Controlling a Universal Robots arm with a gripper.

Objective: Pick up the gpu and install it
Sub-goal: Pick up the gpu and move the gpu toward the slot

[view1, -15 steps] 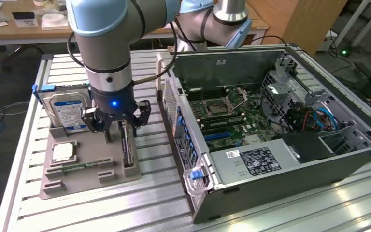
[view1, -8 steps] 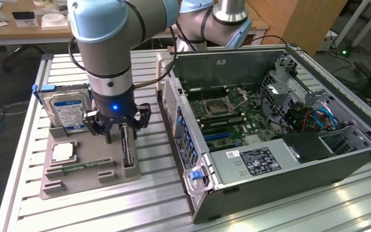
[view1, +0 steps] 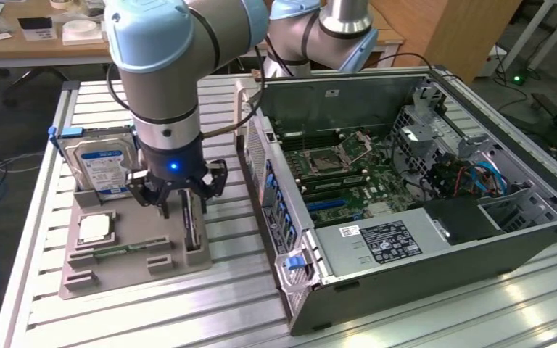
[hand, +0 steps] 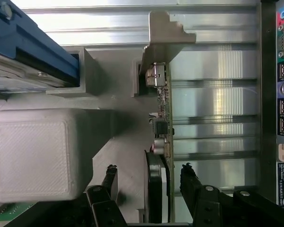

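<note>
I read claw point(hand: 149, 169) wide, straddling gpu point(hand: 164, 111), not gripping. Card stands on edge in tray point(view1: 114, 272) slot, leaving both faces reachable.

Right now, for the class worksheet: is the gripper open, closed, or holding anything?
Gripper: jaws open, one on each side of the gpu, which stands on edge in the grey tray; not gripping it.

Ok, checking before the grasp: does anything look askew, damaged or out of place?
Nothing stands out. The gpu stands upright on edge in its tray slot, with the open jaws on either side of it.
</note>
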